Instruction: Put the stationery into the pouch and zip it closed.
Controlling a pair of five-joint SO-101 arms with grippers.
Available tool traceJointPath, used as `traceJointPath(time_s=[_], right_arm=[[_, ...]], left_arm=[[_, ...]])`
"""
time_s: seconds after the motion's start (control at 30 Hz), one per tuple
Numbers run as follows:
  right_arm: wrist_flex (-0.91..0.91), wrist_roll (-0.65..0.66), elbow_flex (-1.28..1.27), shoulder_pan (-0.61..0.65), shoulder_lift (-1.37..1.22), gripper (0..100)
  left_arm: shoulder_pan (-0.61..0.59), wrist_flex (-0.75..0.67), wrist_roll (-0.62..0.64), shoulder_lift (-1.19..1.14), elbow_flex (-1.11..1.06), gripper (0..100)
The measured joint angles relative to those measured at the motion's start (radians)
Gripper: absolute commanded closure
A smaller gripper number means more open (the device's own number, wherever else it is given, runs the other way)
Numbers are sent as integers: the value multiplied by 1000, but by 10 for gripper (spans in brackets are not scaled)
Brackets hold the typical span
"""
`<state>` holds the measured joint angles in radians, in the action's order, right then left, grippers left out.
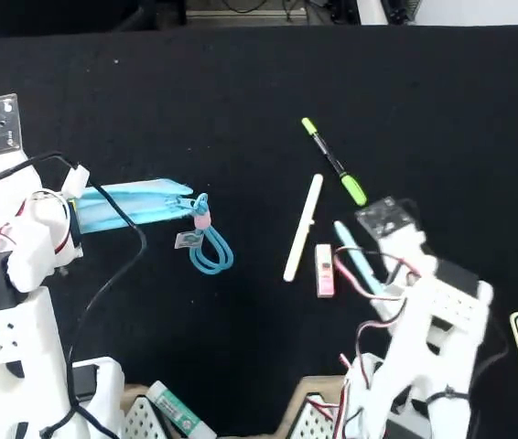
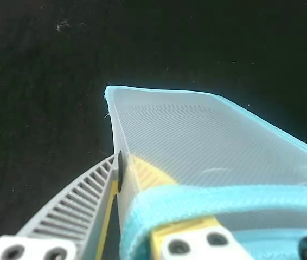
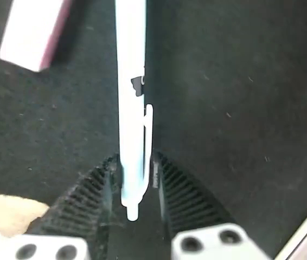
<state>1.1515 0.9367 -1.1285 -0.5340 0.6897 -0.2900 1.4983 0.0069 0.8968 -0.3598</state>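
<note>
Early yet: your right claw (image 3: pixel 134 168) is clamped on the pale blue plastic pen (image 3: pixel 130 81), near the pink block eraser (image 1: pixel 324 270). Your left claw (image 2: pixel 122 173) pinches the translucent blue-trimmed mesh pouch (image 2: pixel 197 141). The green-tipped black marker (image 1: pixel 334 163) and cream stick (image 1: pixel 303 227) lie outside; zipping is left to do.

The pink eraser (image 1: pixel 324 270) lies flat on the counter (image 1: pixel 241 91). A cream pen (image 1: pixel 303 227) slants just beside it. On its other side the pale blue pen (image 3: pixel 130 81) sits clamped in my right pincer (image 3: pixel 134 165). The green highlighter (image 1: pixel 334 163) lies beyond. Well apart from the eraser, my left pincer (image 2: pixel 122 162) grips the translucent, blue-edged pouch (image 1: pixel 140 203), which trails a blue cord loop (image 1: pixel 211 249).
</note>
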Motion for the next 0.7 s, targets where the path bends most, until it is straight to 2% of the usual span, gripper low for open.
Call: traceJointPath(time_s=[0.17,0.3,0.5,0.7], right_arm=[[0,-3,9,-29,-123,814],[28,-20,89,2,-222,808],[147,-210,362,209,-325,808],[77,-334,500,422,-454,809]], left_arm=[[0,0,0,0,0,970],[0,0,0,0,0,970],[0,0,0,0,0,970],[0,15,0,0,0,970]])
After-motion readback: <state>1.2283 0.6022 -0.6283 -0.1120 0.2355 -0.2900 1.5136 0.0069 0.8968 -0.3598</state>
